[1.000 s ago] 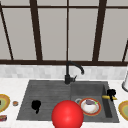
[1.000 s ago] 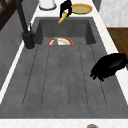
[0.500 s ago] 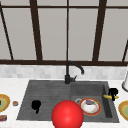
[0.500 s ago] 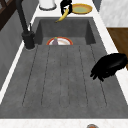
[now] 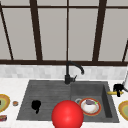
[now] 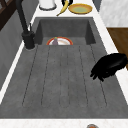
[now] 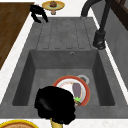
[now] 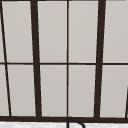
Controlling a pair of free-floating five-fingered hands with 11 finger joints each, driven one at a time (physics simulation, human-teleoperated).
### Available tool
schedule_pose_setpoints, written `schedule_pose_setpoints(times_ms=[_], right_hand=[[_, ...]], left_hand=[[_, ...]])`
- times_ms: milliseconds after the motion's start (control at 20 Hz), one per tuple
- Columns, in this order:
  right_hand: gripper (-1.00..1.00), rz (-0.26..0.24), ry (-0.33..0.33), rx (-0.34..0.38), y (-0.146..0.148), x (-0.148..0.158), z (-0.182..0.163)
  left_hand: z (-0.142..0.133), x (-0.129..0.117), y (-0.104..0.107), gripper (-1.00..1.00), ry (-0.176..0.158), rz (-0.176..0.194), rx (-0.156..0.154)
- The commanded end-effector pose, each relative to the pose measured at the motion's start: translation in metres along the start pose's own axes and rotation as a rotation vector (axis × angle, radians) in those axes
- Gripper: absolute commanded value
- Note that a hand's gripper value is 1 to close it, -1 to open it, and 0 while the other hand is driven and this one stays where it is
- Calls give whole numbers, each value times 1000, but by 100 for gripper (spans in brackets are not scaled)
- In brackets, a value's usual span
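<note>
My right hand (image 5: pixel 118 88) curls around the banana (image 5: pixel 113 93) right of the sink (image 5: pixel 106 100). I'd judge a firm, level grip best. My left hand (image 5: pixel 36 105) hangs relaxed over the sink's drainboard.

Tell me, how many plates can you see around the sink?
3. A red-rimmed plate sits in the sink basin with an eggplant on it. A yellow plate lies on the right counter, another yellow plate on the left counter. Others could sit outside these views.
</note>
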Motion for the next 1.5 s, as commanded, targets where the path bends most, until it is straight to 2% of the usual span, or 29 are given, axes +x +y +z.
schedule_pose_setpoints(times_ms=[0,350,800,1000,1150,1400,1450], right_hand=[[100,-37,38,2,-11,-20,8],[100,-31,30,0,-32,-61,22],[100,-29,-2,14,-11,-118,62],[100,-30,-7,19,8,-141,79],[100,-22,-4,6,34,-154,90],[100,-2,24,-29,86,-157,106],[100,12,52,-39,95,-156,107]], left_hand=[[0,0,0,0,0,0,0],[0,0,0,0,0,0,0],[0,0,0,0,0,0,0],[0,0,0,0,0,0,0],[0,0,0,0,0,0,0],[0,0,0,0,0,0,0],[0,0,0,0,0,0,0]])
